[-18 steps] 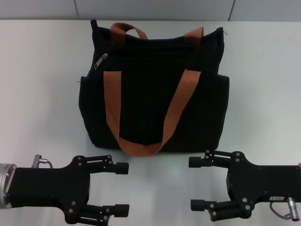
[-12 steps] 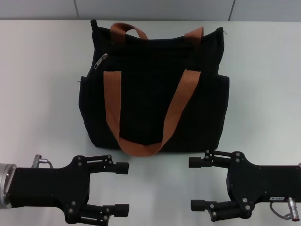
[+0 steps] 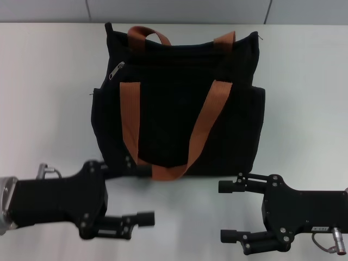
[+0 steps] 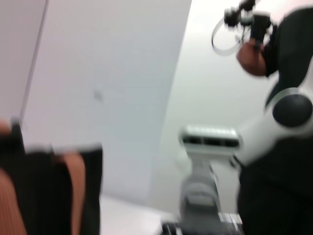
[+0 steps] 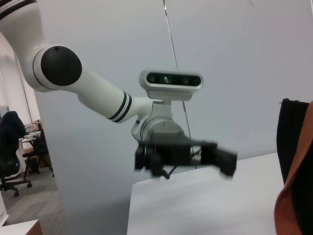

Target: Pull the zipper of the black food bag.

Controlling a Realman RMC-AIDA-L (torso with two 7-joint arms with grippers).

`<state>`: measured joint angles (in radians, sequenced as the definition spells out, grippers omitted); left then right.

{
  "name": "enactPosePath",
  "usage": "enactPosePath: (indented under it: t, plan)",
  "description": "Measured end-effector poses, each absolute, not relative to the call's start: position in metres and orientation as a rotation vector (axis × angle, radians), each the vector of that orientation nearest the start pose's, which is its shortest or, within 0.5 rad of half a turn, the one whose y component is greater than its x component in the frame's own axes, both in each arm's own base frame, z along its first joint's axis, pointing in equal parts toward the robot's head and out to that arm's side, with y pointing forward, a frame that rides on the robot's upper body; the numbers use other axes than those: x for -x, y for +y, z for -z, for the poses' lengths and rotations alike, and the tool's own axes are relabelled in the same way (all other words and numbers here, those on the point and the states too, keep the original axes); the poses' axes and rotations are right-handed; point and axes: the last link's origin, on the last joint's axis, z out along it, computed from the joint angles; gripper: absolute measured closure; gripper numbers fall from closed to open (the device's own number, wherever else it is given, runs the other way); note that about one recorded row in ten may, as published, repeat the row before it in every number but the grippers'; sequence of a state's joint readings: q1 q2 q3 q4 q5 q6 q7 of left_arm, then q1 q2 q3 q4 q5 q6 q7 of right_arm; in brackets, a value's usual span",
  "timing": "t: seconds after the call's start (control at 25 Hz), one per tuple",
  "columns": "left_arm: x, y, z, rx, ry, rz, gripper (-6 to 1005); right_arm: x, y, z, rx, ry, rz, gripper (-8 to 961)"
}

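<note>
Judging from the current views, the task is at its opening stage and no zipper travel is evident. The black food bag (image 3: pixel 176 100) stands near the far edge of the surface (image 3: pixel 43 98), roughly centred between the surface's left and right edges, with its orange-brown handles (image 3: pixel 163 130) draped down the front panel. The zipper (image 3: pixel 117 70) shows as a small silver pull tab high on the bag's front, toward the bag's left side and close to the top seam. It lies at the left end of its track, so the pull appears not yet made.

The left tool (image 3: pixel 142 194) sits at the near edge of the surface, left of centre, with its fingers spread apart and nothing between them. Its upper finger reaches the foot of the bag, at or just beside the bottom loop of the handle; actual contact cannot be confirmed. The right tool (image 3: pixel 229 212) rests at the near edge, right of centre, fingers likewise parted and empty, apart from the bag.

Remaining work, as estimated:
1. Bring one tool up to the pull tab, which is well apart from both tools.
2. Close the fingers on the tab.
3. Draw the tab along the track, probably while steadying the soft bag.
</note>
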<state>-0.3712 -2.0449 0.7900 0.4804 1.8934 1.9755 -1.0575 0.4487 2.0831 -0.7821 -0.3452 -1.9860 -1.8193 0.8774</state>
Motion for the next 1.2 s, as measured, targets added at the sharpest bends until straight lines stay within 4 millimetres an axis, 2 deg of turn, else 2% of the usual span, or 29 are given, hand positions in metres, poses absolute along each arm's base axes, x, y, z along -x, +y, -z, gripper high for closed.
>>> enactPosePath:
  t: [0.2, 0.24, 0.28, 0.32, 0.36, 0.44, 0.48, 0.52, 0.56, 0.6, 0.64, 0.68, 0.72, 0.76, 0.92, 1.2]
  plan:
    - [0.259, 0.236, -0.002, 2.738, -0.280, 1.343, 200, -0.267, 0.233, 0.049, 2.951, 0.279, -1.061, 135]
    - [0.257, 0.238, -0.009, 2.612, -0.257, 1.424, 201, -0.268, 0.233, 0.049, 2.949, 0.281, -1.061, 135]
    - [0.257, 0.238, -0.009, 2.612, -0.257, 1.424, 202, -0.268, 0.233, 0.049, 2.949, 0.281, -1.061, 135]
    - [0.259, 0.241, -0.019, 2.449, -0.248, 1.488, 204, -0.268, 0.233, 0.048, 2.947, 0.283, -1.060, 135]
    - [0.259, 0.241, -0.019, 2.449, -0.248, 1.488, 205, -0.268, 0.233, 0.048, 2.947, 0.283, -1.060, 135]
    - [0.269, 0.245, -0.034, 2.250, -0.267, 1.496, 207, -0.268, 0.233, 0.048, 2.946, 0.284, -1.060, 135]
    - [0.269, 0.245, -0.034, 2.250, -0.267, 1.496, 209, -0.268, 0.233, 0.048, 2.946, 0.284, -1.060, 135]
    - [0.282, 0.250, -0.045, 2.161, -0.307, 1.431, 210, -0.269, 0.232, 0.048, 2.945, 0.285, -1.059, 135]
    - [0.282, 0.250, -0.045, 2.161, -0.307, 1.431, 211, -0.269, 0.232, 0.048, 2.945, 0.285, -1.059, 135]
    - [0.294, 0.256, -0.052, 2.136, -0.346, 1.341, 213, -0.269, 0.232, 0.048, 2.944, 0.285, -1.059, 135]
    - [0.294, 0.256, -0.052, 2.136, -0.346, 1.341, 214, -0.269, 0.233, 0.048, 2.944, 0.285, -1.058, 135]
    - [0.303, 0.259, -0.055, 2.150, -0.373, 1.270, 215, -0.269, 0.233, 0.048, 2.944, 0.284, -1.058, 135]
    - [0.317, 0.263, -0.059, 2.205, -0.410, 1.143, 216, -0.269, 0.233, 0.048, 2.944, 0.282, -1.056, 135]
    - [0.317, 0.263, -0.059, 2.205, -0.410, 1.143, 218, -0.269, 0.233, 0.048, 2.944, 0.282, -1.056, 135]
    - [0.334, 0.262, -0.064, 2.379, -0.428, 0.946, 223, -0.269, 0.233, 0.047, 2.945, 0.280, -1.054, 135]
    - [0.332, 0.269, -0.061, 2.403, -0.389, 0.888, 232, -0.269, 0.233, 0.047, 2.946, 0.286, -1.050, 134]
